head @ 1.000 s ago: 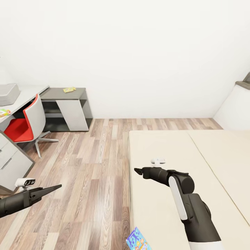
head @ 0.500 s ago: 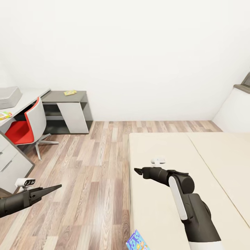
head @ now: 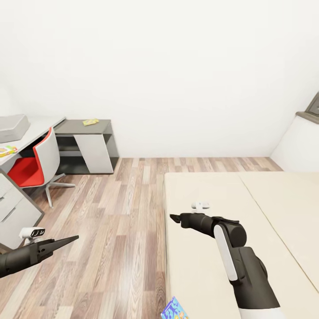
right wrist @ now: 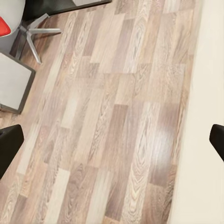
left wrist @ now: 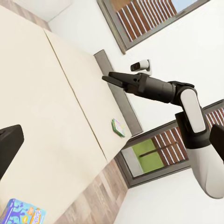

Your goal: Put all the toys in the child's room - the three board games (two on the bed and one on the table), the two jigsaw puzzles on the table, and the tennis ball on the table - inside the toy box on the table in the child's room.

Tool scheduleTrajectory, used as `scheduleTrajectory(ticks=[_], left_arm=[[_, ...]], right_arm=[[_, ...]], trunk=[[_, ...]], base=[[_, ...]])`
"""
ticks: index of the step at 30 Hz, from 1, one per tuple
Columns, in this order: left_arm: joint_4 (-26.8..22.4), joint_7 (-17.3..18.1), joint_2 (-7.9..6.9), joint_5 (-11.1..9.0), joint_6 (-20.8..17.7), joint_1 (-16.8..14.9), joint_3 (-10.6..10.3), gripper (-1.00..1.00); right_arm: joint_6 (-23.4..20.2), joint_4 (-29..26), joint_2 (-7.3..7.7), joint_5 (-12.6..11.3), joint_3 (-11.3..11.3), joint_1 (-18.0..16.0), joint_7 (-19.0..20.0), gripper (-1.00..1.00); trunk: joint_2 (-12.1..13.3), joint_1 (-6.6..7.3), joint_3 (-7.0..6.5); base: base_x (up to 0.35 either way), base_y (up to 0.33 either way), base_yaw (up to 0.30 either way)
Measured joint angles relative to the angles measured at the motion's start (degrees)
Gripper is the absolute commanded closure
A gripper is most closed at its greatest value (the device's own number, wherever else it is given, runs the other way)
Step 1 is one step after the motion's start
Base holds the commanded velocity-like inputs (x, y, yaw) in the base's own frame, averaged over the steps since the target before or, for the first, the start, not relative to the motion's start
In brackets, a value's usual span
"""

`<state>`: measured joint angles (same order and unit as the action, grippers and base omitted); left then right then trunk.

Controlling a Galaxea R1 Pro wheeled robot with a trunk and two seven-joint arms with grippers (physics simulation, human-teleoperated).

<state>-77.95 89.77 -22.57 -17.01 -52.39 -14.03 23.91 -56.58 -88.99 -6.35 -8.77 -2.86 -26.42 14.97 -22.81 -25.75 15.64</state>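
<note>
At the bed's near edge, blue board game overhangs (could slide off if nudged); right gripper spread empty, left gripper state unclear.

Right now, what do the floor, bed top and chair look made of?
Floor: wood planks, semi-gloss, with visible grain, plank seams and a soft sheen. Bed top: plain cream, matte, probably fabric, though no weave shows. Chair: red seat, white shell, likely moulded plastic; grey legs, maybe metal.
</note>
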Motion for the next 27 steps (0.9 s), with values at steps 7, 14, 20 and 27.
scheduleTrajectory(ticks=[7, 14, 20, 27], left_arm=[[0.0, 0.0, 0.00, 0.0, 0.0, 0.0, 0.0, -1.00], [0.0, 0.0, 0.00, 0.0, 0.0, 0.0, 0.0, -1.00], [0.0, 0.0, 0.00, 0.0, 0.0, 0.0, 0.0, -1.00], [0.0, 0.0, 0.00, 0.0, 0.1, 0.0, 0.0, -1.00]], right_arm=[[0.0, 0.0, -0.49, 0.1, 0.0, 0.0, 0.0, -1.00], [0.0, 0.0, -0.55, 0.1, 0.0, 0.0, 0.0, -1.00], [0.0, 0.0, -0.56, 0.1, 0.0, 0.0, 0.0, -1.00], [0.0, 0.1, -0.57, 0.1, 0.0, 0.0, 0.0, -1.00]], trunk=[[0.0, 0.00, -0.66], [0.0, 0.00, -1.31], [0.0, 0.00, -1.88], [0.0, 0.00, -2.53]], base=[[0.000, 0.000, 0.000], [0.000, 0.000, 0.000], [0.000, 0.000, 0.000], [0.000, 0.000, 0.000]])
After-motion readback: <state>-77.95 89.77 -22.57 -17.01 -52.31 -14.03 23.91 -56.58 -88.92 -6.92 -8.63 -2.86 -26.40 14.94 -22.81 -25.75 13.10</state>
